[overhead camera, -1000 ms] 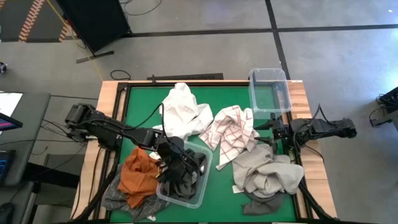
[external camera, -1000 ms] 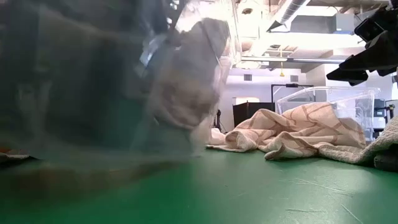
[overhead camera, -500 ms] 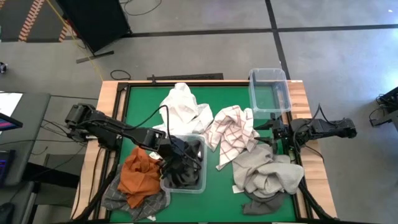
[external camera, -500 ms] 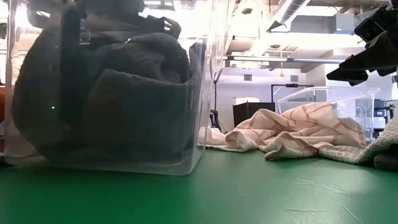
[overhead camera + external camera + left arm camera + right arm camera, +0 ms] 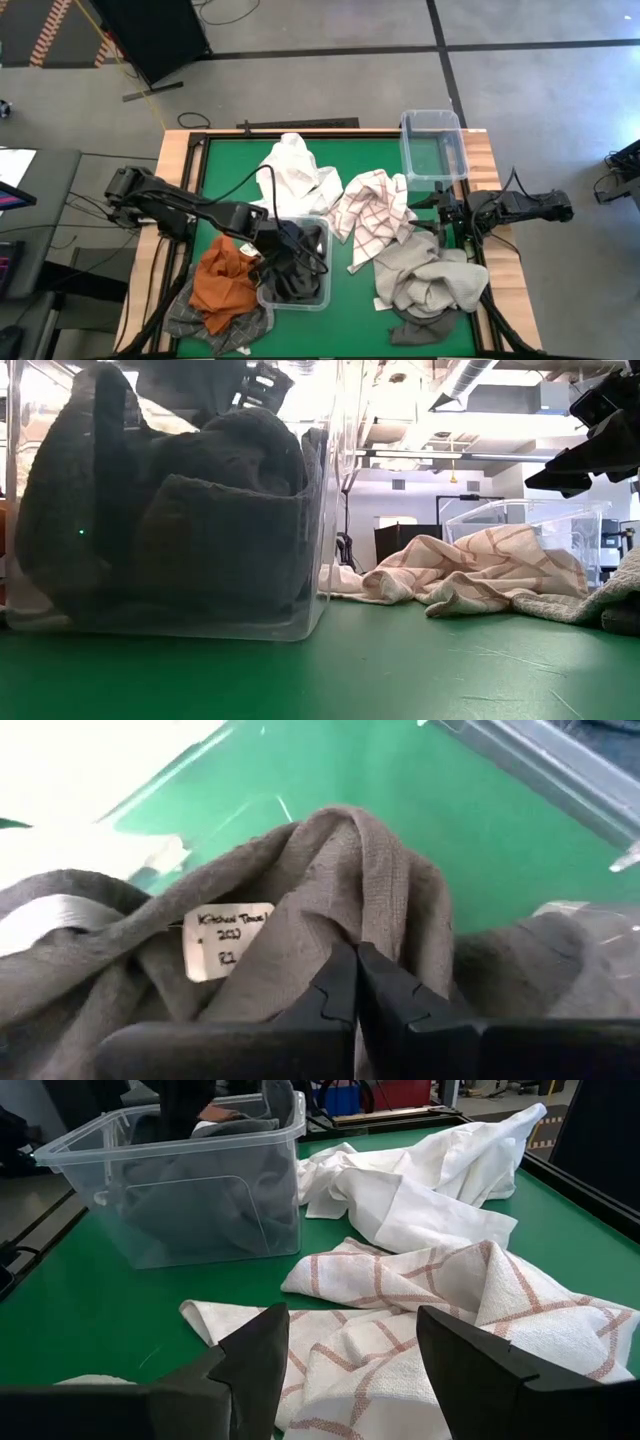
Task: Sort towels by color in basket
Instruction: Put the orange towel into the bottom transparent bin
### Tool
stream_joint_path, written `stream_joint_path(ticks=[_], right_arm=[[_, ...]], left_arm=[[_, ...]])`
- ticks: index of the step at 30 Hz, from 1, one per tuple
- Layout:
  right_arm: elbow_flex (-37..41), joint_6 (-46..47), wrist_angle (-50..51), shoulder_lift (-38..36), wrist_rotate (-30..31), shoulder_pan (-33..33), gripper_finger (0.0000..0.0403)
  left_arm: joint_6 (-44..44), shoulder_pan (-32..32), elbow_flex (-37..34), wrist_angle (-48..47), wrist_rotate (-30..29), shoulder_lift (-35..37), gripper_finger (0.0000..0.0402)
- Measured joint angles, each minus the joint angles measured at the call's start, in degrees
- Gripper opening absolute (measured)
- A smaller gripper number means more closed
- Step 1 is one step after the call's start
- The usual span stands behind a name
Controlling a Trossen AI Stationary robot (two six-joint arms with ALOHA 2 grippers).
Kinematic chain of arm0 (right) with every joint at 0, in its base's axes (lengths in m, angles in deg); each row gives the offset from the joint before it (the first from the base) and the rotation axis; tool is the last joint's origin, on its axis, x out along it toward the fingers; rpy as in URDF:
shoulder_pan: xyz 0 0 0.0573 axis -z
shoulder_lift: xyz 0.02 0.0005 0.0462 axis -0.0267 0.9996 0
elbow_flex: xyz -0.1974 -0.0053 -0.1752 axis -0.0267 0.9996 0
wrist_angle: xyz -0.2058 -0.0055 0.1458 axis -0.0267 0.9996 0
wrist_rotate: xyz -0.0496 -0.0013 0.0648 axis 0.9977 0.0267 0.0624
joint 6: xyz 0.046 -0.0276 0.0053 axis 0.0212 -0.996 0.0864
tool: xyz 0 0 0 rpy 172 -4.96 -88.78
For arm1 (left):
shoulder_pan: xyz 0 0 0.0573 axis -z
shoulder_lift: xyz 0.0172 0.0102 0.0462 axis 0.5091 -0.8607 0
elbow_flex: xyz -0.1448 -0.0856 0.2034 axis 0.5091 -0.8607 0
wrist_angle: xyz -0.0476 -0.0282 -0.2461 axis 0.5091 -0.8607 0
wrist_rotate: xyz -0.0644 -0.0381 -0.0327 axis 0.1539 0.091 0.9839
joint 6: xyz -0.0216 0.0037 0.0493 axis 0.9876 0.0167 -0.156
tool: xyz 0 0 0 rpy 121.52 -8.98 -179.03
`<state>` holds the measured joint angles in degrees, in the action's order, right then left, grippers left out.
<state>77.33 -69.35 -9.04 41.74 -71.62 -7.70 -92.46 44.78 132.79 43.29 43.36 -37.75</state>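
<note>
Now the left gripper (image 5: 356,982), pressed together, pinches the dark towel (image 5: 290,272); orange towel (image 5: 222,283) at nine o'clock.

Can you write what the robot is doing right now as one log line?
left gripper: shut on dark grey towel in clear bin | right gripper: open, waiting above checked towel

Between the clear bin (image 5: 296,268) with the dark towel and the checked towel (image 5: 375,212) is a strip of bare green table (image 5: 345,300), while towel heaps crowd the left and right edges.
</note>
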Motion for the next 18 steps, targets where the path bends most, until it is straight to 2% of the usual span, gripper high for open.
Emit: stream_joint_path(ticks=[5, 12, 18], right_arm=[[0.0, 0.0, 0.0, 0.0, 0.0, 0.0, 0.0249], [0.0, 0.0, 0.0, 0.0, 0.0, 0.0, 0.0249], [0.0, 0.0, 0.0, 0.0, 0.0, 0.0, 0.0249]], left_arm=[[0.7, 0.0, 2.4, -3.0, -1.3, 0.0, 0.0001], [6.4, 1.6, 3.2, 3.7, 6.7, 0.1, 0.0000], [12.1, 5.8, 3.2, 3.1, 6.8, 3.0, 0.0000]])
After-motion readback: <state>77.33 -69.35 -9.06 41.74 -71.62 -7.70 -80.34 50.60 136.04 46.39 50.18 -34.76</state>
